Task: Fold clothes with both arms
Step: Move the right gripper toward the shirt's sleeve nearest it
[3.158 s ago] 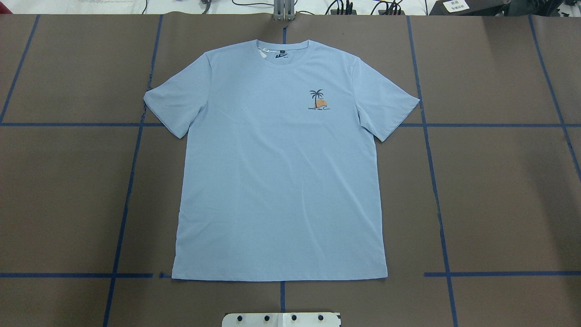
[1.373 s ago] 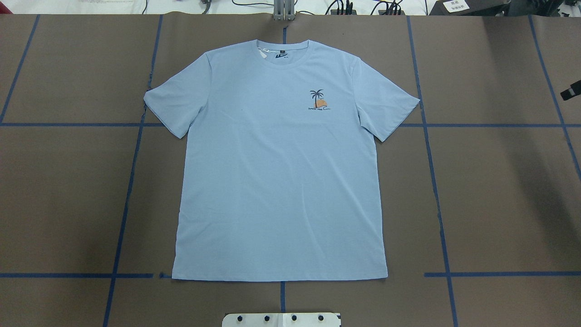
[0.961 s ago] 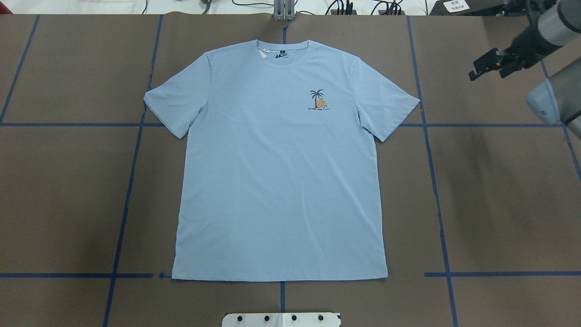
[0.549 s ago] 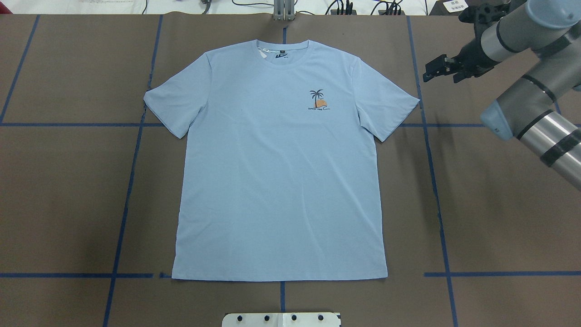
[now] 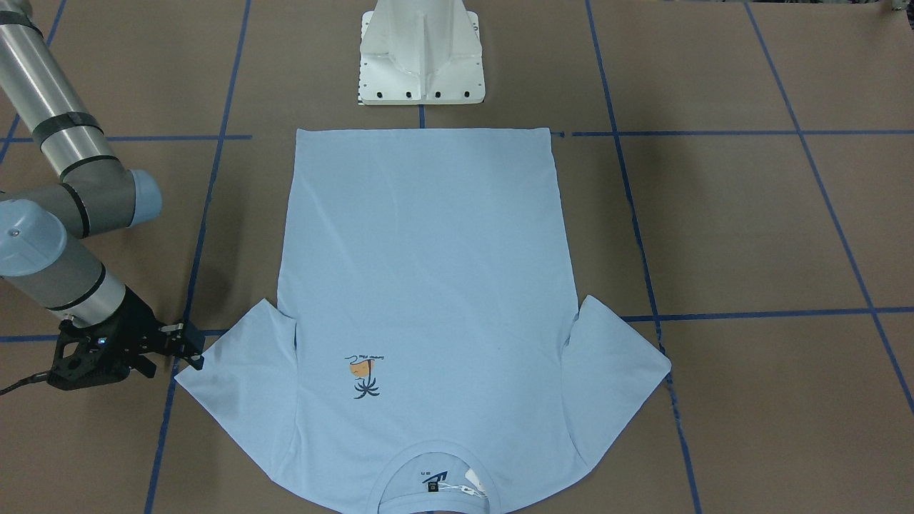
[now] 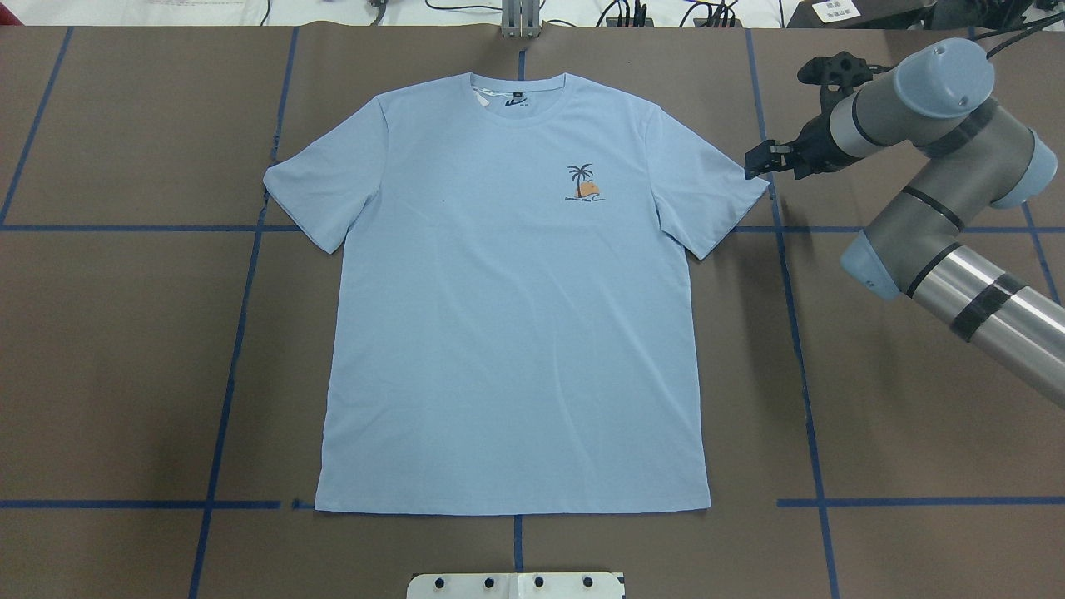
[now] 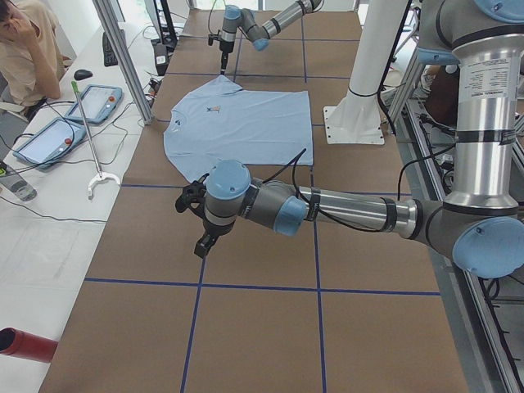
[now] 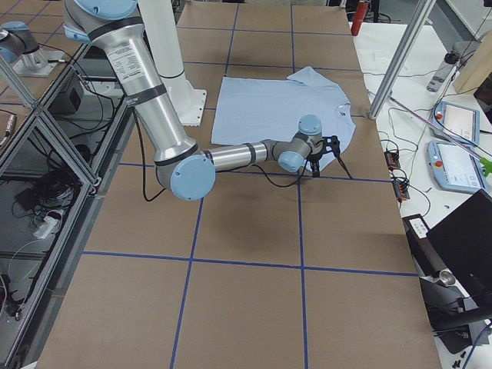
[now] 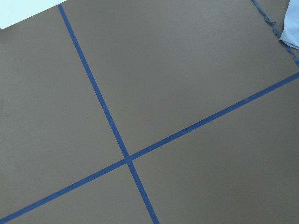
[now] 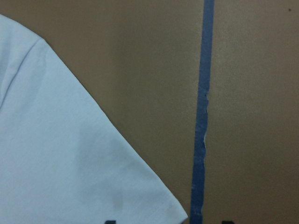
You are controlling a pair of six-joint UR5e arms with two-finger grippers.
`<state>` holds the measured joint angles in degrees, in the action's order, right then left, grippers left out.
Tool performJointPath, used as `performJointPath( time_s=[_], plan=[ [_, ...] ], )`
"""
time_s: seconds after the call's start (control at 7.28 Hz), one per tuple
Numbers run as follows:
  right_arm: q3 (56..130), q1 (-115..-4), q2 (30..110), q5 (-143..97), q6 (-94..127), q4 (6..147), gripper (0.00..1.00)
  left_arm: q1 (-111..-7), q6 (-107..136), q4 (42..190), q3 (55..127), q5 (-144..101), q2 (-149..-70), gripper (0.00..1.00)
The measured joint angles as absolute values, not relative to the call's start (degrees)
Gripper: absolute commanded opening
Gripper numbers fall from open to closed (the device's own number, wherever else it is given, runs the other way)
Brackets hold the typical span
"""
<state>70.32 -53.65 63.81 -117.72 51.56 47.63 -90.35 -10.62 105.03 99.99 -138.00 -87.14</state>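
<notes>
**Right arm arriving at the sleeve, T-shirt lying flat**

You are looking at a brown tabletop [image 6: 915, 416] that blue tape [image 6: 125, 227] is dividing into large squares. The white pedestal [image 5: 421, 50] is standing at the robot's edge. Beyond the far edge, in the left-end view, a person [image 7: 29, 49] is sitting by two control pads [image 7: 45, 139]. A slanted metal post [image 7: 123, 57] is rising between them and the tabletop, and a red cylinder [image 7: 24, 344] is lying at the near corner.

The T-shirt [image 6: 507, 333] is lying flat and print-up in the middle of the tabletop, hem toward the pedestal and collar toward the far edge.

The right arm [image 6: 915, 125] is reaching in with the right fingers [image 6: 755, 160] spread apart, holding nothing, just at the outer corner of the sleeve [image 6: 707, 191]. You cannot tell whether they are touching the cloth.

The left arm [image 7: 327, 205] is stretching over bare tabletop, apart from the T-shirt. The left fingers [image 7: 205, 244] are showing only in the left-end view, so you cannot tell how they are set.

Three seconds ago no arm was showing from overhead. Half a second ago the right fingers were still out over bare tabletop, well apart from the sleeve. The T-shirt is lying exactly as before.
</notes>
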Motion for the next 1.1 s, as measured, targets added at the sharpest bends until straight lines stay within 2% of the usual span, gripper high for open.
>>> performJointPath(
  time_s=[0.14,0.41,0.55,0.69,0.96,1.1],
  plan=[
    [70.14,-53.11,63.86,-116.94,51.58,47.62,0.67,-90.35,-10.58,105.03,100.11,-138.05,-87.13,1.0],
    [70.04,-52.65,64.05,-116.23,51.57,47.63,0.65,-90.35,-10.61,105.03,100.21,-138.07,-87.08,1.0],
    [69.91,-52.61,64.14,-116.09,51.54,47.64,0.57,-90.35,-10.61,105.01,100.32,-138.08,-87.04,1.0],
    [69.74,-52.58,64.11,-115.83,51.52,47.64,0.41,-90.38,-10.6,104.97,100.45,-138.08,-86.94,1.0],
    [69.57,-52.53,63.93,-115.39,51.56,47.64,0.27,-90.42,-10.63,104.95,100.52,-138.1,-86.79,1.0],
    [69.55,-52.52,63.83,-115.34,51.58,47.64,0.1,-90.43,-10.63,104.94,100.54,-138.13,-86.77,1.0]
  ],
)
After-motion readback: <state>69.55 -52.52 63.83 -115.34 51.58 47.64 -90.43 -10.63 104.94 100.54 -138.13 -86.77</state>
